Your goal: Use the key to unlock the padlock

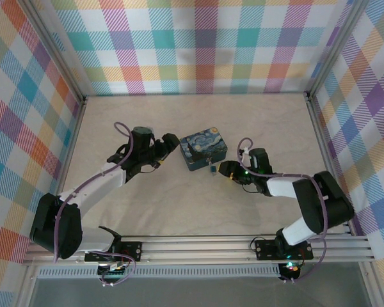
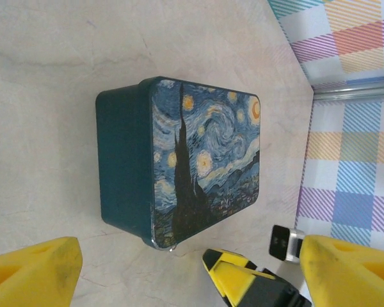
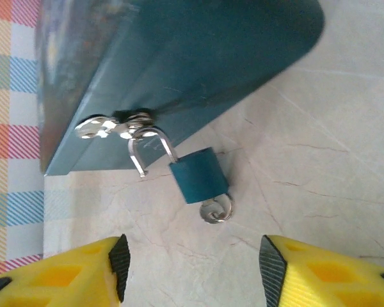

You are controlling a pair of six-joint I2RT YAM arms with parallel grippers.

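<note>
The padlock (image 3: 200, 176) has a small blue body and a silvery shackle. It hangs from the hasp (image 3: 109, 126) of the night-sky box (image 3: 198, 57), and one end of the shackle stands free of the body. The key (image 3: 216, 210) sticks in the padlock's underside, with a small ring on it. My right gripper (image 3: 191, 256) is open just short of the key, with nothing between its pads. From above, the padlock (image 1: 212, 169) is a speck at the box's (image 1: 203, 149) near edge beside the right gripper (image 1: 223, 169). My left gripper (image 1: 173, 146) stands open at the box's left side, apart from it.
In the left wrist view the box (image 2: 185, 160) lies on the pale table, and a finger of the right gripper (image 2: 243, 281) shows below it. Plaid walls (image 1: 198, 45) close in the table on three sides. A metal rail (image 1: 198, 246) runs along the near edge.
</note>
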